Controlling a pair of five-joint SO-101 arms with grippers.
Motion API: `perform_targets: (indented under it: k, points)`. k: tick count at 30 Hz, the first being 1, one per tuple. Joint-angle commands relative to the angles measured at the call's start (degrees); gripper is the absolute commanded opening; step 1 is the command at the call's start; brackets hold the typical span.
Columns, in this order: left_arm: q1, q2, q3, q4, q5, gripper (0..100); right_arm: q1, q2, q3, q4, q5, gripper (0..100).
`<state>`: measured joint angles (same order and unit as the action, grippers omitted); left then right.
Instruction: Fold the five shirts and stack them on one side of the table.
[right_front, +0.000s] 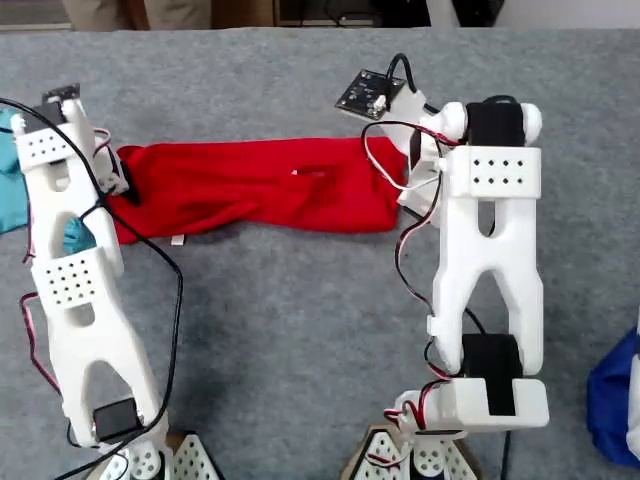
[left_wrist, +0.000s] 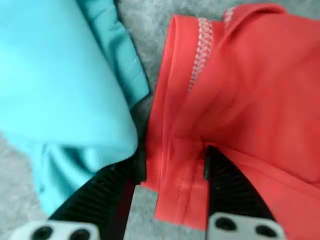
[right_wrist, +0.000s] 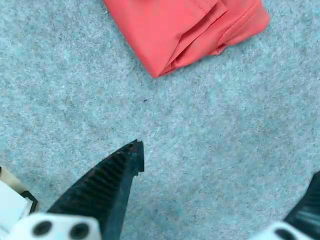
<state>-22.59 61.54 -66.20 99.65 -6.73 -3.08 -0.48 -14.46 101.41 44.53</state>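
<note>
So the red fabric shirt is lying across the far middle of the grey carpet-like worktop, folded into a long flat band running side to side. The left fingers are down at its left end, still part open with a stitched hem edge between them. Just beside that end there's a teal shirt of smooth fabric bunched at the left edge of the worktop, touching or nearly touching the red one, hard to call. Over on the other side the right fingers are spread wide with nothing in them, hanging over bare worktop near the shirt's folded right end but apart from it. There's also a crumpled blue cloth at the near right edge, well apart from everything else.
</note>
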Motion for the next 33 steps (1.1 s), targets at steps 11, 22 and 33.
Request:
perform_targets:
  k: [11,22,33]
  points:
    - [0.62,7.25,-4.4,0.62,-3.25,12,0.75,-3.56,0.13,0.79,0.62,47.9]
    - [1.67,5.49,-5.27,1.05,-4.57,2,0.92,-3.65,0.13,0.79,0.7,47.9]
    - [4.57,-8.13,-4.84,1.14,-4.48,2,1.1,-3.65,0.13,0.79,0.79,47.9]
